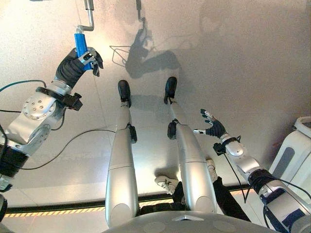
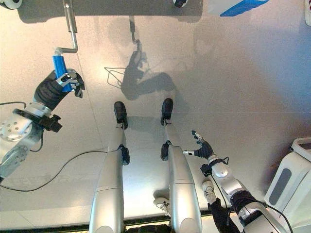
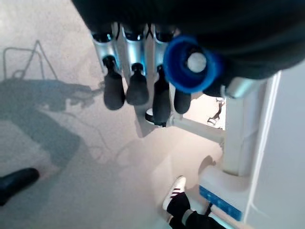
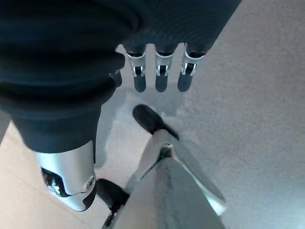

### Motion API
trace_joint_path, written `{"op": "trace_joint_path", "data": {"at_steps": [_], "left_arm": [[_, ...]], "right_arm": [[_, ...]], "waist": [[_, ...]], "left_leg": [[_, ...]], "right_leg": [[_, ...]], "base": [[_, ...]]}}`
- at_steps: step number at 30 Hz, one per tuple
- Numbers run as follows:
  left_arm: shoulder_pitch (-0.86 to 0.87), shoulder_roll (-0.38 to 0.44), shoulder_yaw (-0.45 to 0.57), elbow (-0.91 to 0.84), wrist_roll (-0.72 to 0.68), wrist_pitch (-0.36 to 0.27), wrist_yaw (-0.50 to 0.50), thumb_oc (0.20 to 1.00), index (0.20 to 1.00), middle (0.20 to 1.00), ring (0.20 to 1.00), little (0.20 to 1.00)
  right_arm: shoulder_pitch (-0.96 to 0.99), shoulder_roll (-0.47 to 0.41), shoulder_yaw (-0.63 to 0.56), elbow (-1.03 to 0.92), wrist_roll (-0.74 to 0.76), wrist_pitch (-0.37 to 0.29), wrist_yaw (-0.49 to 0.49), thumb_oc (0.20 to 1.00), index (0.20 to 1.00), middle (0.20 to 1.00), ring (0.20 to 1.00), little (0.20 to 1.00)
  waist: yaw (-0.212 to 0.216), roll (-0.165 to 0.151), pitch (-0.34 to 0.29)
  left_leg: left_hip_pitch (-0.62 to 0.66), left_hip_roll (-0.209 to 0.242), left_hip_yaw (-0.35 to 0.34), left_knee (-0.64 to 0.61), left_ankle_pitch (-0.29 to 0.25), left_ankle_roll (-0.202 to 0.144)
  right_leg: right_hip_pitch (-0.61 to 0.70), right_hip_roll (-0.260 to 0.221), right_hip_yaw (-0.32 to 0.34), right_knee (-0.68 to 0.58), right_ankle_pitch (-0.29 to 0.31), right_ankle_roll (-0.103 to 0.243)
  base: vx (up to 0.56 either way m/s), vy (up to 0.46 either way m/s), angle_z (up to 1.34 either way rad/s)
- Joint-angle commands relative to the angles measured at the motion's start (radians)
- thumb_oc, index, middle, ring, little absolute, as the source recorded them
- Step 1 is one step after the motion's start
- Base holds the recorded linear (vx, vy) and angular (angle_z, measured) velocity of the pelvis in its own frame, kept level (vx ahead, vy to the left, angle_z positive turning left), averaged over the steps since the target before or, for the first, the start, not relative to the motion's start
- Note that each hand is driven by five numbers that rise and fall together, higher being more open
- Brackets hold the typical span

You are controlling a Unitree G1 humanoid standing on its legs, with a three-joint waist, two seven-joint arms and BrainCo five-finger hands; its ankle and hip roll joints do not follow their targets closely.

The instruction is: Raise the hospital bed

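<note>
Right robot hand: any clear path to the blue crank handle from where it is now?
Probably not: the right robot hand hangs open far across, and the left robot hand already wraps the blue crank handle.

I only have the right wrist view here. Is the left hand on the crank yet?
Observer: Yes. The left hand has its fingers curled round the blue crank handle.
Operator: What is the handle attached to?
Observer: A bent metal crank rod that runs up under the bed frame.
Operator: Anyone nearby?
Observer: A person's shoe, white with dark stripes, is on the floor beside the white bed base.
Operator: And my right hand?
Observer: The right hand hangs open over the floor, holding nothing.
</note>
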Motion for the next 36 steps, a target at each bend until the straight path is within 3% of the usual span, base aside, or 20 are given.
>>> {"op": "trace_joint_path", "data": {"at_steps": [1,5,11,17,23,36], "left_arm": [[0.229,0.005,0.023,-0.306,0.060,-0.124,-0.133,0.200,0.200,0.200,0.200,0.200],[0.330,-0.030,0.112,-0.232,0.083,-0.138,-0.106,0.200,0.200,0.200,0.200,0.200],[0.322,-0.108,0.120,-0.070,0.159,-0.155,-0.025,0.200,0.200,0.200,0.200,0.200],[0.267,-0.192,0.111,0.052,0.199,-0.148,0.043,0.200,0.200,0.200,0.200,0.200],[0.163,-0.320,0.108,0.284,0.221,-0.122,0.104,0.200,0.200,0.200,0.200,0.200],[-0.021,-0.458,0.113,0.539,0.187,-0.090,0.186,0.200,0.200,0.200,0.200,0.200]], "right_arm": [[0.106,-0.047,-0.007,0.017,-0.021,-0.011,0.011,1.000,1.000,1.000,1.000,1.000],[0.115,-0.052,-0.017,0.006,-0.023,-0.019,0.008,1.000,1.000,1.000,1.000,1.000],[0.122,-0.065,-0.023,-0.040,-0.028,-0.031,-0.004,1.000,1.000,1.000,1.000,1.000],[0.114,-0.078,-0.027,-0.076,-0.033,-0.032,-0.016,1.000,1.000,1.000,1.000,1.000],[0.105,-0.093,-0.042,-0.105,-0.035,-0.026,-0.027,1.000,1.000,1.000,1.000,1.000],[0.081,-0.097,-0.037,-0.126,-0.027,-0.008,-0.034,1.000,1.000,1.000,1.000,1.000]], "waist": [[0.025,0.062,-0.036],[0.039,0.067,-0.034],[0.042,0.062,-0.032],[0.040,0.055,-0.029],[0.024,0.034,-0.026],[-0.009,-0.016,-0.025]], "left_leg": [[0.044,-0.055,0.026,0.037,-0.095,0.036],[0.053,-0.056,0.025,0.032,-0.094,0.038],[0.050,-0.058,0.023,0.037,-0.097,0.041],[0.044,-0.057,0.023,0.039,-0.097,0.043],[0.030,-0.055,0.021,0.047,-0.101,0.044],[-0.027,-0.048,0.016,0.097,-0.131,0.051]], "right_leg": [[0.043,0.020,-0.006,0.035,-0.035,0.109],[0.048,0.016,-0.007,0.033,-0.037,0.111],[0.050,0.013,-0.010,0.033,-0.039,0.111],[0.047,0.012,-0.011,0.033,-0.041,0.112],[0.042,0.012,-0.009,0.019,-0.035,0.112],[0.018,0.019,-0.001,0.012,-0.031,0.113]], "base": [[0.00,0.000,0.00],[0.00,0.000,0.00],[0.00,0.000,0.00],[0.00,0.000,0.00],[0.01,0.030,-0.01],[0.02,0.042,0.04]]}}
